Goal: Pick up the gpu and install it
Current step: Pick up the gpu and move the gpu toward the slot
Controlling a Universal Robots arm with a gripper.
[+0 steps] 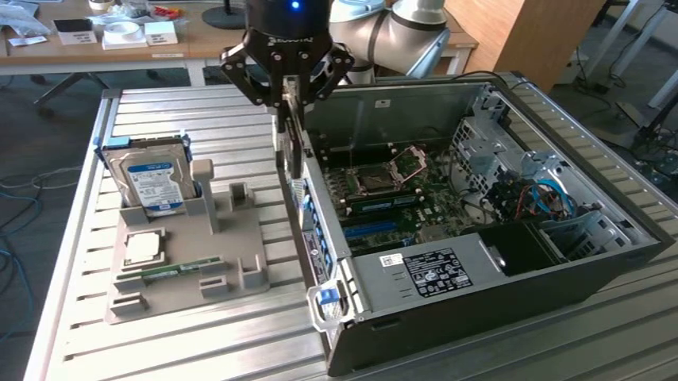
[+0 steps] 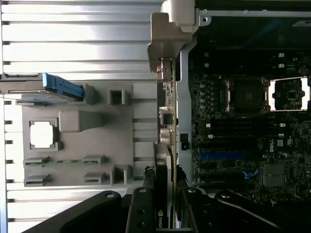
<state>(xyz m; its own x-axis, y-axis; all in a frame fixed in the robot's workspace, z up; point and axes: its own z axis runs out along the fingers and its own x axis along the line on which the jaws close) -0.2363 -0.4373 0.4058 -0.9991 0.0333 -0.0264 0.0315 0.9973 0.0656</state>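
On the slatted table [image 1: 190, 349], the gripper [image 1: 288, 99] grasps the gpu [image 1: 286, 147] upright between holder [image 1: 190, 254] and open case [image 1: 477, 317].

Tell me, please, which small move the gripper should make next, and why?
Probably a small sideways shift toward the motherboard: the gripper holds the gpu hanging beside the computer case's wall, seemingly just outside it, while the blue slot lies inside.

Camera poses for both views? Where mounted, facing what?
Exterior view: off-arm, raised, looking down at the table; shows the arm and gripper by the open PC case.
Wrist view: on the wrist, looking past the fingers along the clamped gpu.
Shared: gpu, grey tray, hard drive, motherboard.
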